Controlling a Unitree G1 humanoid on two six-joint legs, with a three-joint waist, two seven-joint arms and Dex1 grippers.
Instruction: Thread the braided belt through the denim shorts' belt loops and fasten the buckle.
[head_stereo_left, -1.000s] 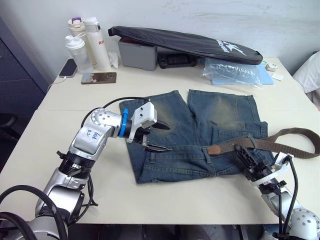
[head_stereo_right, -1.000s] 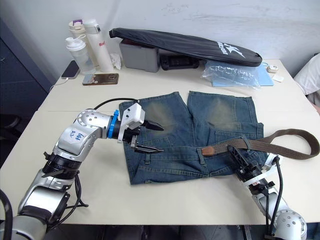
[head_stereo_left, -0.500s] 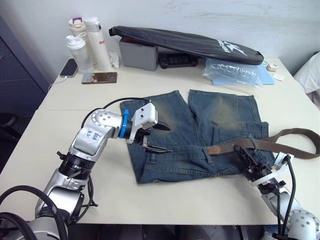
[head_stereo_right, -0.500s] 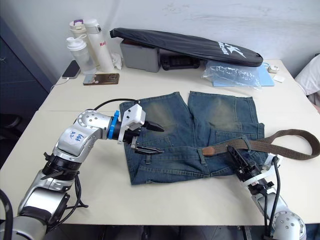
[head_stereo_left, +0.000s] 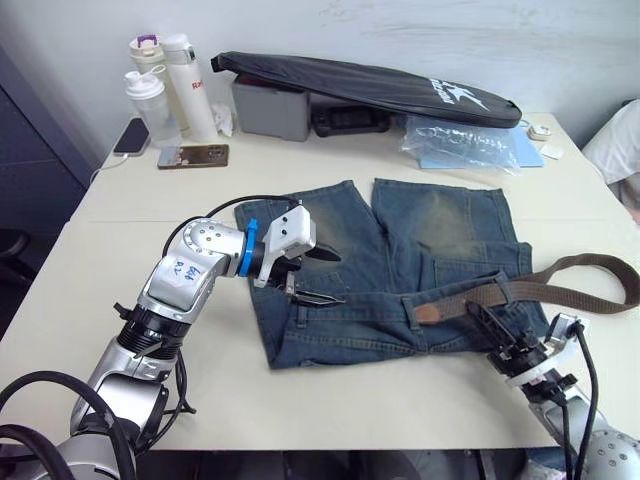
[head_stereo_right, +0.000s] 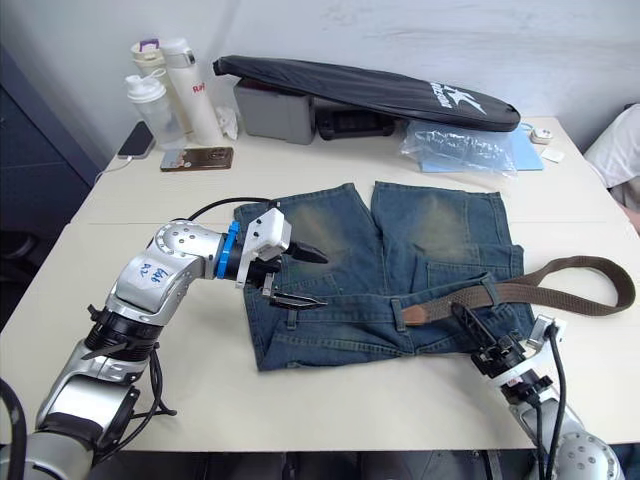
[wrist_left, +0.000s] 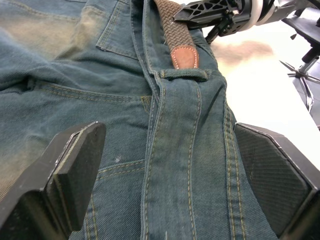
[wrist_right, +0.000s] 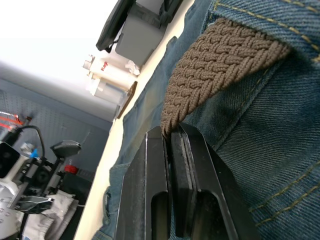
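The denim shorts (head_stereo_left: 400, 250) lie flat on the table, waistband toward me. The braided belt (head_stereo_left: 560, 268) runs from its tan tip (head_stereo_left: 428, 313) on the waistband, under one of the belt loops (head_stereo_left: 497, 291), then curves off to the right. The tip rests against another belt loop (wrist_left: 184, 74). My right gripper (head_stereo_left: 480, 314) is shut on the belt (wrist_right: 215, 65) just behind the tip. My left gripper (head_stereo_left: 324, 277) hangs open over the shorts' left side with nothing between its fingers (wrist_left: 75, 165). The buckle is out of view.
Along the back of the table (head_stereo_left: 160, 300) stand bottles (head_stereo_left: 180, 75), two phones (head_stereo_left: 193, 156), a grey box (head_stereo_left: 270, 105), a long black bag (head_stereo_left: 370, 85) and a clear plastic bag (head_stereo_left: 465, 140). A black cable (head_stereo_left: 215, 208) loops by my left wrist.
My right gripper has drawn back a little toward the table's near edge with the belt, and the tan tip has slid slightly nearer. The left arm has stayed put.
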